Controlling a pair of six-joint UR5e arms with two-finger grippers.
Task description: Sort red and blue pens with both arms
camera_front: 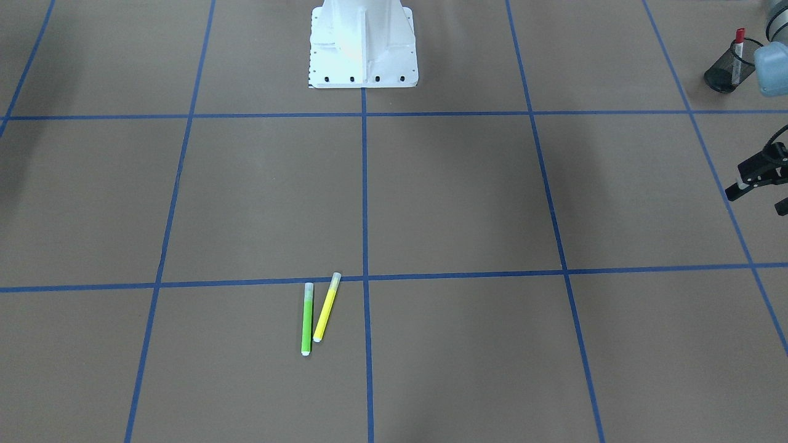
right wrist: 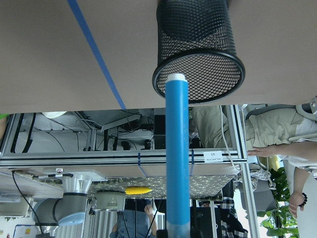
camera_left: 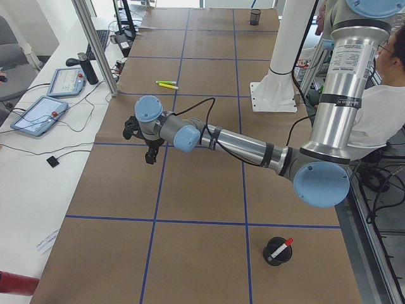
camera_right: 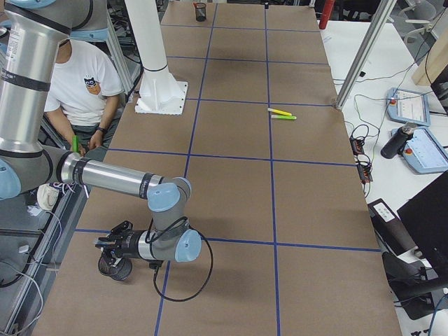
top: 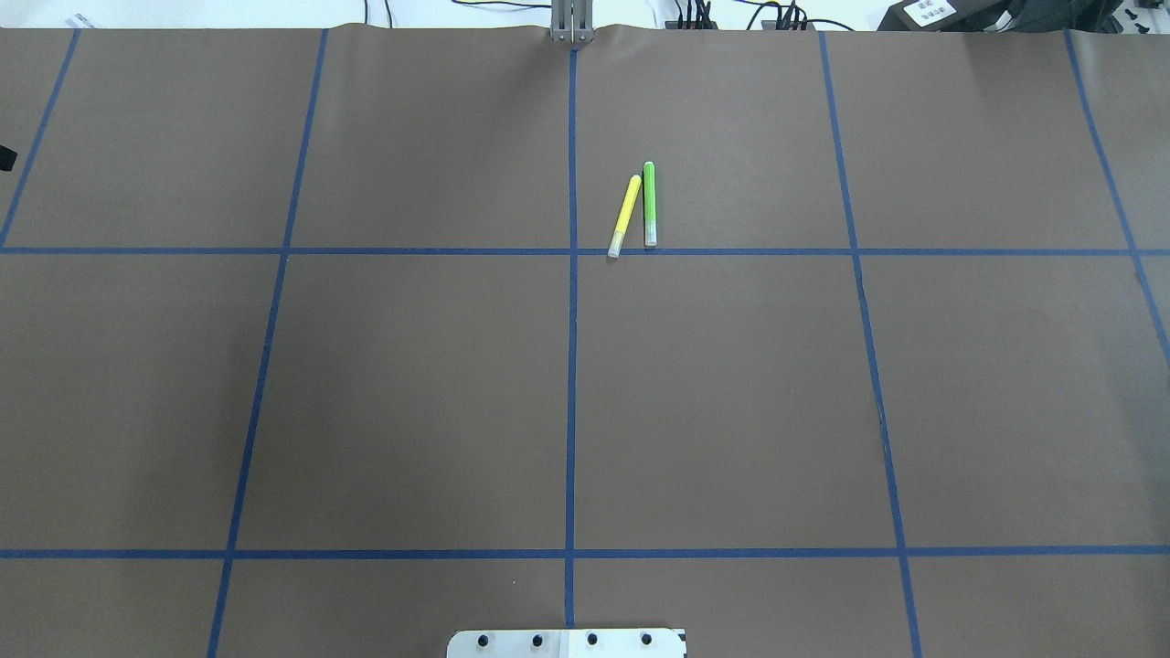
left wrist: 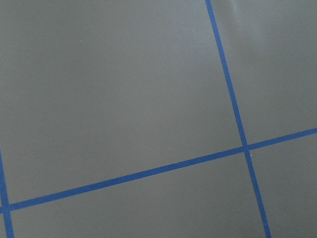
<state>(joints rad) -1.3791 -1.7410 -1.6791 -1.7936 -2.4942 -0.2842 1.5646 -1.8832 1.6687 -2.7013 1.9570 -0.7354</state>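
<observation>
The red pen (camera_front: 738,54) stands tilted in a black mesh cup (camera_front: 721,75) by the table's corner on my left side. My left gripper (camera_front: 758,200) hangs open and holds nothing, forward of that cup; its wrist view shows only bare brown table. The blue pen (right wrist: 177,158) is held in my right gripper (camera_right: 105,243), which is shut on it. The pen's white end points at the mouth of a second black mesh cup (right wrist: 195,29). In the exterior right view this cup (camera_right: 115,268) sits right under the gripper.
A green highlighter (top: 650,206) and a yellow highlighter (top: 625,217) lie side by side near the table's middle, on the far side. The white robot base (camera_front: 363,46) stands at the near edge. A seated person (camera_right: 87,84) is behind the robot.
</observation>
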